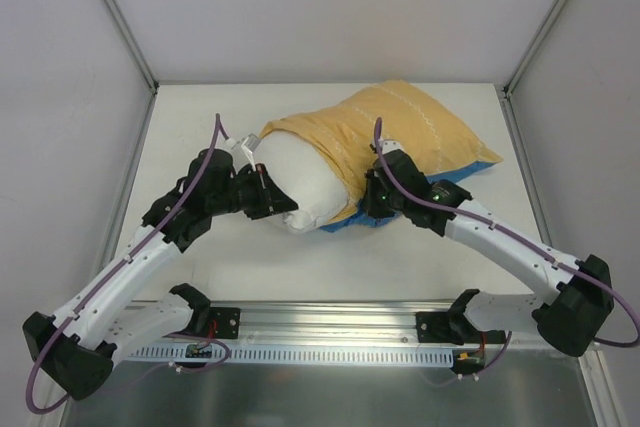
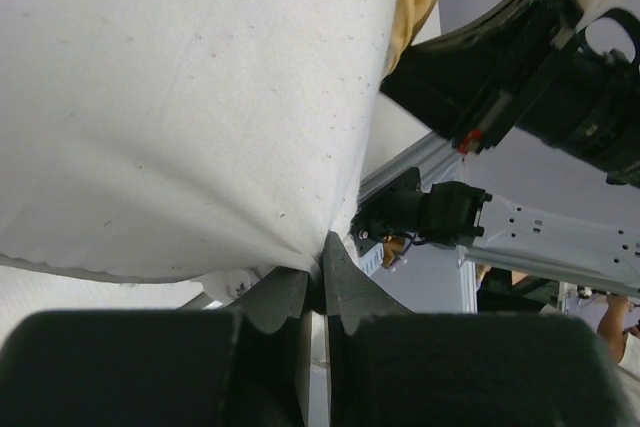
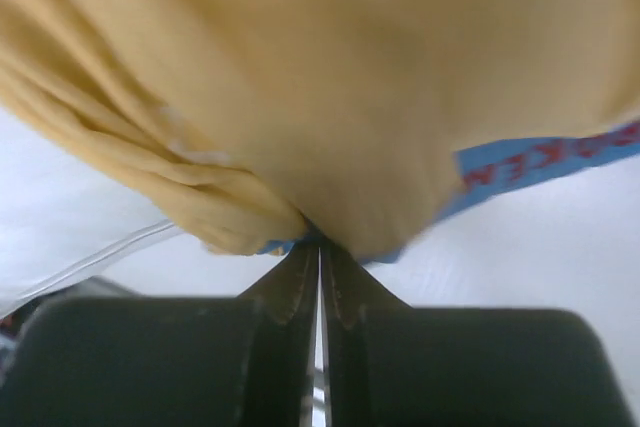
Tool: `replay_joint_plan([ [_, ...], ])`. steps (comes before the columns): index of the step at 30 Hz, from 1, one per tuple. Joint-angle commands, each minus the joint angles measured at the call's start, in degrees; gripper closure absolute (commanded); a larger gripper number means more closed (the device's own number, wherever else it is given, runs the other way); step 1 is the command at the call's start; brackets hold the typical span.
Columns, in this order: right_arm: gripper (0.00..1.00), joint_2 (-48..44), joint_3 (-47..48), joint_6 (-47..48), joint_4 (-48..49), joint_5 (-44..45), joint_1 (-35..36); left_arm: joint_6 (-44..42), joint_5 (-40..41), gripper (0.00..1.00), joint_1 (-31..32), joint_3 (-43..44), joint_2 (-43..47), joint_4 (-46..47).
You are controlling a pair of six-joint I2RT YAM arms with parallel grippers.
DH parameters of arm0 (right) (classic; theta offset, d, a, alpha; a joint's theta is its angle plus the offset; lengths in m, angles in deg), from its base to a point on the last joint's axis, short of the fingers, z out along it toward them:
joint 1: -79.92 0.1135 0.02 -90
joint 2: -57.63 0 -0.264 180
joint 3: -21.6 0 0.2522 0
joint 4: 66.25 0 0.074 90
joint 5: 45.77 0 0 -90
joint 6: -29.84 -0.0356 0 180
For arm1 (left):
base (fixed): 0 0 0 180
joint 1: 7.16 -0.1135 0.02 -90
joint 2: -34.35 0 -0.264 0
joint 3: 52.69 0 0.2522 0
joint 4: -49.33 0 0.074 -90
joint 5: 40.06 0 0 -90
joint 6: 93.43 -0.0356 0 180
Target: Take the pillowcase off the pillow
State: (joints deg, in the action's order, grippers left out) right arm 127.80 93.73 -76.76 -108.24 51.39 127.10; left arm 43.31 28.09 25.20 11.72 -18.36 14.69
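Now | left end effector [image 2: 322,252] clenched on pillow [image 2: 180,97] | right end effector [image 3: 320,247] clenched on pillowcase [image 3: 350,77]

The left arm [image 1: 130,267] and right arm [image 1: 510,237] reach forward, elbows out and wrists angled toward each other. The left hand [image 2: 322,252] pinches tight on the pillow [image 2: 180,97]. The right hand [image 3: 320,247] pinches tight on the pillowcase [image 3: 350,77].
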Motion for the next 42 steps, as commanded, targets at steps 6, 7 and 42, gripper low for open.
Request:
replay_joint_plan([
  [6, 0.99, -8.6, -6.9, 2.8, -3.2, 11.4, -15.1, -4.0, -6.2, 1.00, -14.2, 4.5, 6.8, -4.0],
  [7, 0.99, -9.2, -7.6, 2.5, -3.3, 11.7, -15.6, -4.6, -6.7, 1.00, -15.4, 5.2, 7.1, -4.9],
  [42, 0.04, 18.7, 43.3, 29.1, -24.5, 1.5, -2.0, -6.1, -1.8, 0.15, -18.6, -4.0, -19.4, 3.4],
])
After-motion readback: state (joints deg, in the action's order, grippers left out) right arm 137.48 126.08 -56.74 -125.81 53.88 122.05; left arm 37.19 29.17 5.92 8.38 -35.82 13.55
